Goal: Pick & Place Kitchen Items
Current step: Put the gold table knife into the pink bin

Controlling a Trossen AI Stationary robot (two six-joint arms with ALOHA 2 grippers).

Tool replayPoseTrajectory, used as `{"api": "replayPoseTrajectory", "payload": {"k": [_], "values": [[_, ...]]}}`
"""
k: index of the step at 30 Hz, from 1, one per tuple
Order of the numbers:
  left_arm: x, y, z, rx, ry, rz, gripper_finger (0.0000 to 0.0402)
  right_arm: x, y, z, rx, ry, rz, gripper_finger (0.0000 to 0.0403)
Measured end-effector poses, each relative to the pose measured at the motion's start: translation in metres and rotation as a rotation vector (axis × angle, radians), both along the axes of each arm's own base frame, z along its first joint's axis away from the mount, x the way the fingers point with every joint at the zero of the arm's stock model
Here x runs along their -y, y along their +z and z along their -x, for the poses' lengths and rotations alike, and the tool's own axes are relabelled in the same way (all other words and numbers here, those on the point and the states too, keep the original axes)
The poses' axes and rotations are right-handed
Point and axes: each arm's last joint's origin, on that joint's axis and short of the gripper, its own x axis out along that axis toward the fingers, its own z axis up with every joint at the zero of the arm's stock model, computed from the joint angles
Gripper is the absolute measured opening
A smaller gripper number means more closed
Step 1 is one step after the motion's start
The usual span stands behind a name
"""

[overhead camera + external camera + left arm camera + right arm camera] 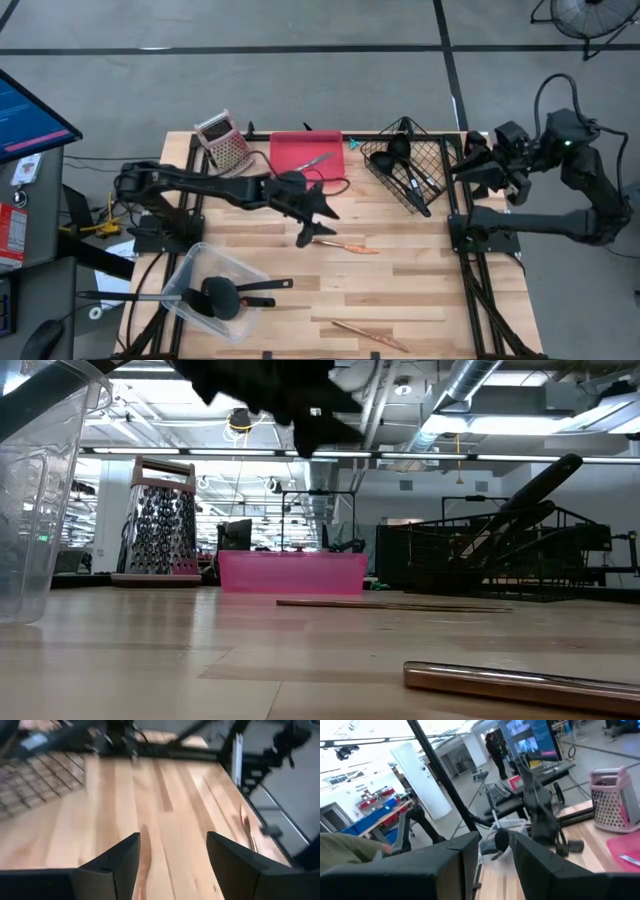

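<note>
My left gripper (pixel 312 228) hangs open over the middle of the table, touching nothing. It also shows at the top of the low view (pixel 285 405). A thin copper-coloured utensil (pixel 346 245) lies flat on the table just beside and below the gripper. In the left wrist view this utensil (pixel 144 855) shows between the open fingers. A second copper piece (pixel 369 335) lies near the front edge. Black utensils (pixel 408 172) lie in a black wire basket (pixel 436 158), and others (pixel 232 296) in a clear tub (pixel 186 266). My right gripper (pixel 468 160) waits mostly closed at the table's right edge.
A pink tray (pixel 292 150) with a silver piece (pixel 316 160) sits at the far middle. A metal box grater with a pink top (pixel 224 141) stands to its left. Bare wood lies between the tub and the basket. A person stands in the room beyond the table (pixel 496 747).
</note>
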Motion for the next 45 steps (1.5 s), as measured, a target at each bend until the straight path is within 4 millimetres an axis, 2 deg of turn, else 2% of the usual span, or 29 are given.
{"api": "replayPoseTrajectory", "payload": {"k": [6, 14, 17, 22, 27, 35, 39, 45], "values": [[0.001, -0.042, 0.000, -0.036, -0.061, -0.036, 0.0237, 0.001, 0.000, -0.007, -0.007, -0.047, 0.021, 0.0118], [0.002, -0.094, 0.031, 0.075, -0.053, -0.088, 0.0230, 0.004, 0.004, -0.026, 0.012, -0.047, 0.007, 0.0118], [0.003, -0.116, 0.038, 0.057, -0.050, -0.095, 0.0228, 0.005, 0.005, -0.033, 0.029, -0.036, 0.032, 0.0118], [0.010, -0.139, 0.037, 0.022, -0.093, -0.136, 0.0228, 0.004, 0.004, -0.042, 0.019, -0.010, 0.054, 0.0118], [0.009, -0.157, 0.036, -0.028, -0.077, -0.158, 0.0233, 0.000, 0.003, -0.049, 0.015, 0.033, 0.053, 0.0118], [0.008, -0.190, 0.034, -0.083, -0.050, -0.203, 0.0243, -0.008, 0.016, -0.049, 0.150, 0.075, 0.067, 0.0118], [0.010, -0.198, 0.034, -0.095, -0.028, -0.210, 0.0210, -0.010, 0.021, -0.049, 0.199, 0.066, 0.074, 0.0118], [0.006, -0.206, 0.032, -0.066, 0.015, -0.224, 0.0078, -0.011, 0.024, -0.048, 0.234, 0.056, 0.076, 0.0118]]}}
